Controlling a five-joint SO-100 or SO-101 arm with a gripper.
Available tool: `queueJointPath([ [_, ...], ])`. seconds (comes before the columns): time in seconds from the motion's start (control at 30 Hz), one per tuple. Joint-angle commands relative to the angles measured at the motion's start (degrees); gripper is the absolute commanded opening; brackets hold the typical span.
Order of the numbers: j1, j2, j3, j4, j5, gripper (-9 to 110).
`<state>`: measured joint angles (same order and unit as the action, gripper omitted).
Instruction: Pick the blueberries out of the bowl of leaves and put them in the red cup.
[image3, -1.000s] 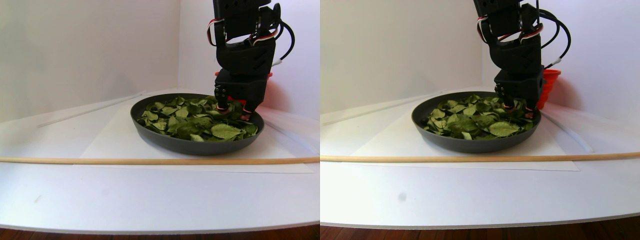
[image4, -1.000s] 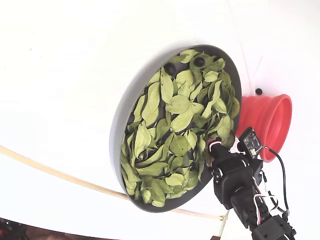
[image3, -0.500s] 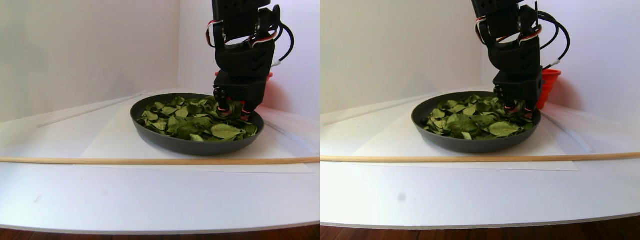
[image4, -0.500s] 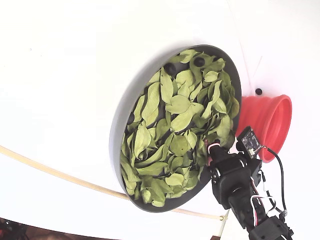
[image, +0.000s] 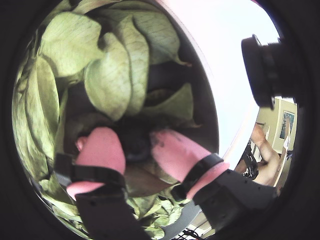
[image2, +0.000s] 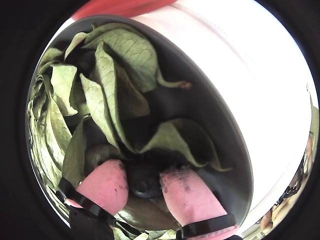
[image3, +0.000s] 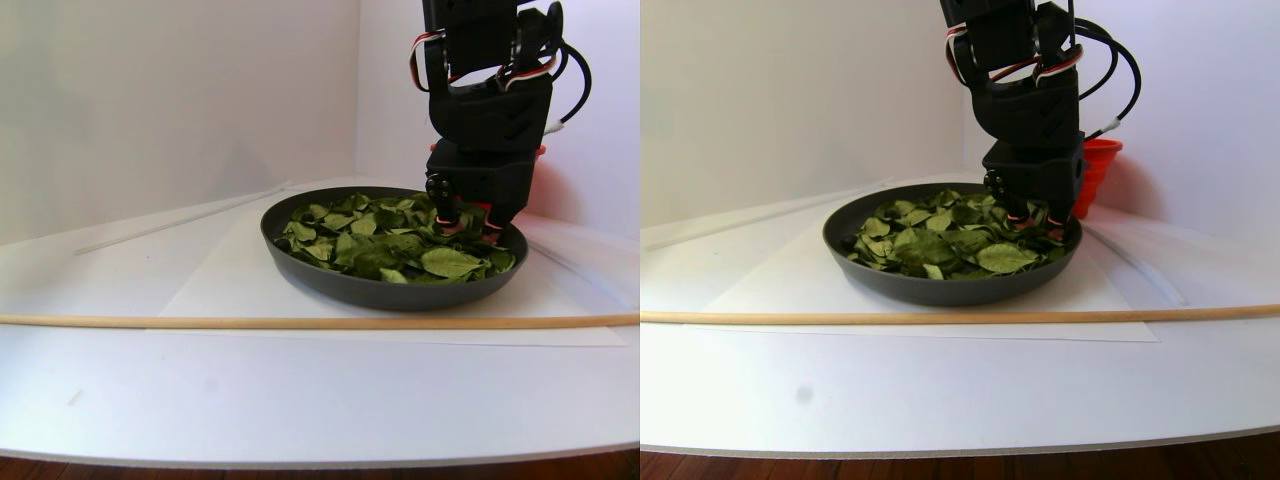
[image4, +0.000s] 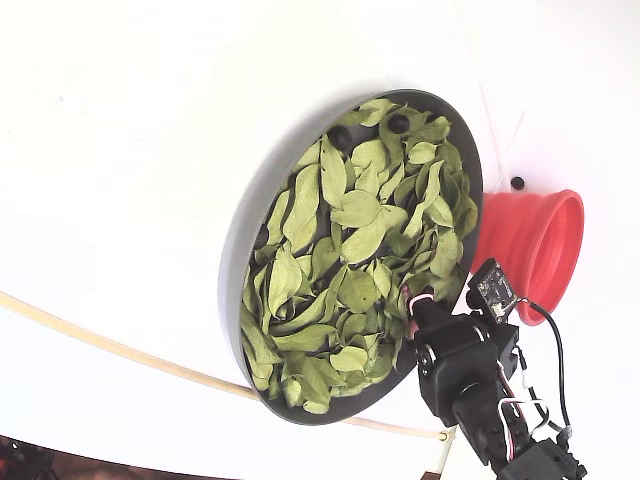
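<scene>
Light green leaves (image4: 350, 230) fill the dark grey bowl (image4: 250, 220). My gripper (image2: 146, 186) is down among them at the bowl's edge nearest the red cup (image4: 535, 240). Both wrist views show its pink fingertips (image: 102, 150) pressed on either side of one dark blueberry (image2: 145, 180), with leaves under and around it. Two more blueberries (image4: 399, 123) lie uncovered at the far end of the bowl in the fixed view. In the stereo pair view the gripper (image3: 465, 225) dips into the leaves (image3: 400, 240) at the bowl's back right, and the red cup (image3: 1100, 170) stands behind the arm.
A thin wooden rod (image3: 300, 321) lies across the table in front of the bowl (image3: 380, 290). A small dark ball (image4: 517, 183) sits on the white table beside the red cup. White walls close in behind and to the right in the stereo pair view.
The gripper has sunk slightly and shifted a little toward the bowl's middle. Its fingertips stay among the leaves near the rim.
</scene>
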<state>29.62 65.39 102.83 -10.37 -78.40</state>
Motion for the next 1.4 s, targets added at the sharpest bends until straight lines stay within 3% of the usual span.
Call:
queueJointPath([
  [0.0, -0.2, 5.4, 0.6, -0.7, -0.4, 11],
  [1.37, -0.3, 18.3, 6.3, -0.1, -2.9, 12],
])
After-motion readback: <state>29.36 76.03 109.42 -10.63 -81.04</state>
